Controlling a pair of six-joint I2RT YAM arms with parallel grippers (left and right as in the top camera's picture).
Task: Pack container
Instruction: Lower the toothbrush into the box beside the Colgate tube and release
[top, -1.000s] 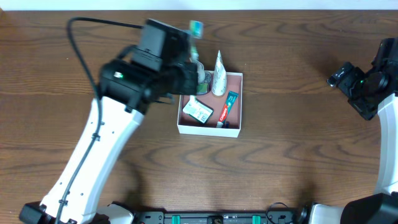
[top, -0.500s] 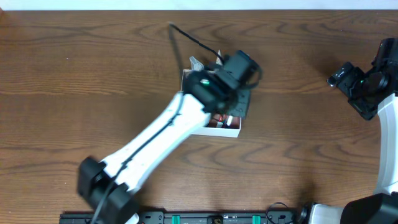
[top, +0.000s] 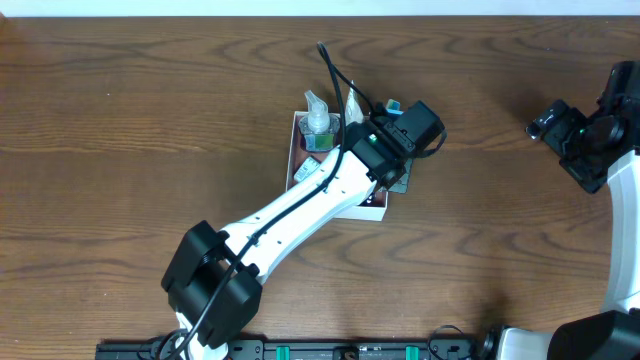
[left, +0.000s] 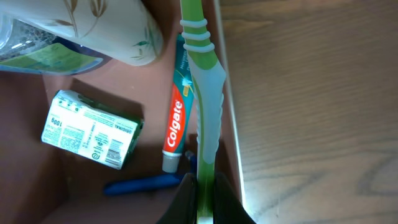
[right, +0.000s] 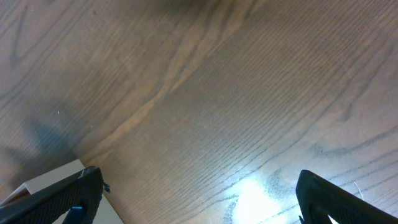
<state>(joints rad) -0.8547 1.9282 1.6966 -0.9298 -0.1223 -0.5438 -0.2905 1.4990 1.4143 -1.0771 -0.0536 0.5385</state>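
Note:
The container (top: 350, 211) is a square white box with a reddish-brown floor (left: 74, 99), largely covered by my left arm in the overhead view. My left gripper (left: 203, 182) is shut on a green-and-white toothbrush (left: 208, 118), low over the box's near right corner. The brush runs along the inside of the right wall (left: 231, 130), and its teal head (top: 393, 104) pokes out past the far rim. Inside lie a Colgate tube (left: 177, 121), a green-white packet (left: 92, 138) and a blue stick (left: 146, 184). My right gripper (right: 202, 196) is open over bare wood.
A clear bottle with a green label (top: 318, 125) and a white tube with a leaf print (left: 106, 31) stand at the box's far side. My right arm (top: 585, 140) stays at the table's right edge, well away from the box.
My left arm has swung from the box's far left across to its right side, carrying the toothbrush, which now lies along the right wall. The right arm has not moved.

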